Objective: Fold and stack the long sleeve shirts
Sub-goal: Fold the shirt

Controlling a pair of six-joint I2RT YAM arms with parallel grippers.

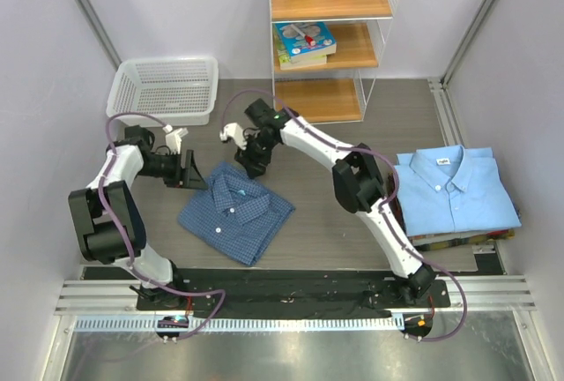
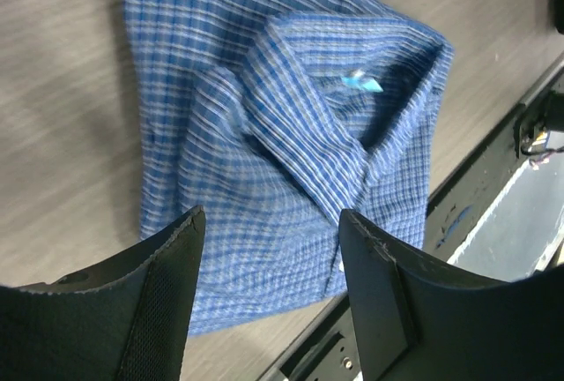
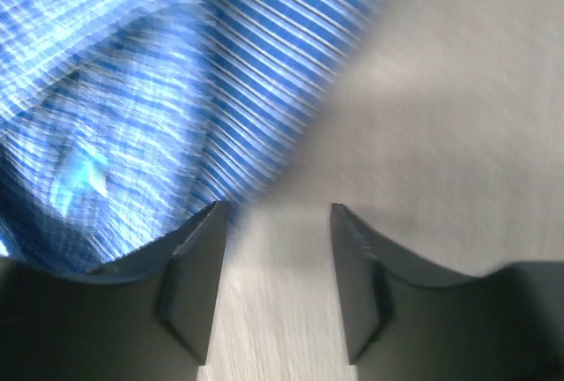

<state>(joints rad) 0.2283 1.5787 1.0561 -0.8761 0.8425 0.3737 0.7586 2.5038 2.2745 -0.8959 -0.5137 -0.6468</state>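
Dark blue checked shirt (image 1: 236, 213) lies folded in a rough rectangle on the table (image 1: 308, 231), centre-left, set on a diagonal, collar at its far end, button front up. Light blue shirt (image 1: 454, 191) lies neatly folded at the table's right side, collar away from the arms, white neck label showing; it rests on some flat items whose edges poke out at its near side, can't tell what they are. The two shirts are well apart, not stacked.

Left gripper (image 1: 189, 172) is low, just beside the checked shirt's far left corner; in the left wrist view its fingers (image 2: 172, 275) are spread with nothing pinched, the shirt's collar and a small light blue tag (image 2: 361, 81) lying below and beyond them.

Right gripper (image 1: 253, 162) is over the far edge of the checked shirt, near the collar. The right wrist view is blurred; fingers (image 3: 198, 266) stand apart, bare table between them, checked cloth by the left finger, can't tell if it touches; nothing gripped.

White mesh basket (image 1: 165, 88) sits at far left; shelf unit (image 1: 330, 46) at back centre, books on its middle shelf.
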